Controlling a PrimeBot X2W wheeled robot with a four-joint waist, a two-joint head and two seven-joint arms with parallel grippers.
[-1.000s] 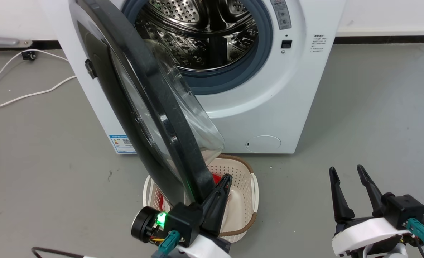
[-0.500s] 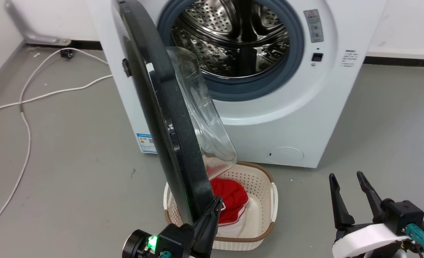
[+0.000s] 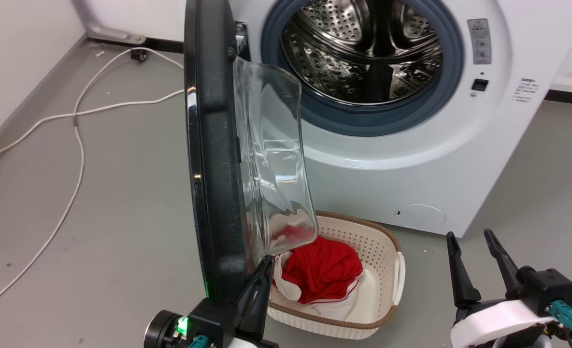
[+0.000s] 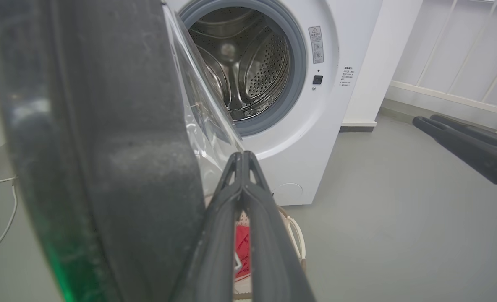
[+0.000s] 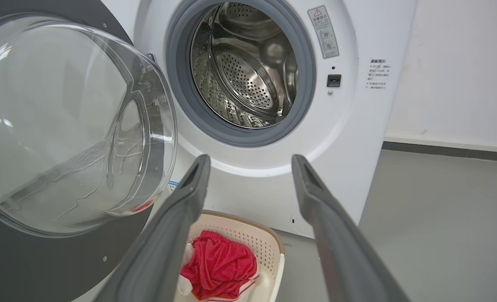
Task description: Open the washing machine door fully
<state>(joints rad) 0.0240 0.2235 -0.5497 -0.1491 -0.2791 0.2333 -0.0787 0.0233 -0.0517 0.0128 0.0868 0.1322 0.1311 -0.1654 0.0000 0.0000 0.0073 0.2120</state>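
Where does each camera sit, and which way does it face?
Head view: on the head, looking down at the washing machine door, edge-on; left gripper bottom centre, right gripper lower right.
Left wrist view: along its shut fingers, past the door's edge toward the drum.
Right wrist view: between its open fingers, facing the door's glass bowl and drum.
Shared: all show the drum and laundry basket.

We have the big white boxy washing machine far and right, its large round black glass-bowled door jutting toward us from its left side. Right of the door's near rim, before the machine, the cream perforated plastic basket lies on the floor, a red cloth in it. Our left gripper is just beside that rim.
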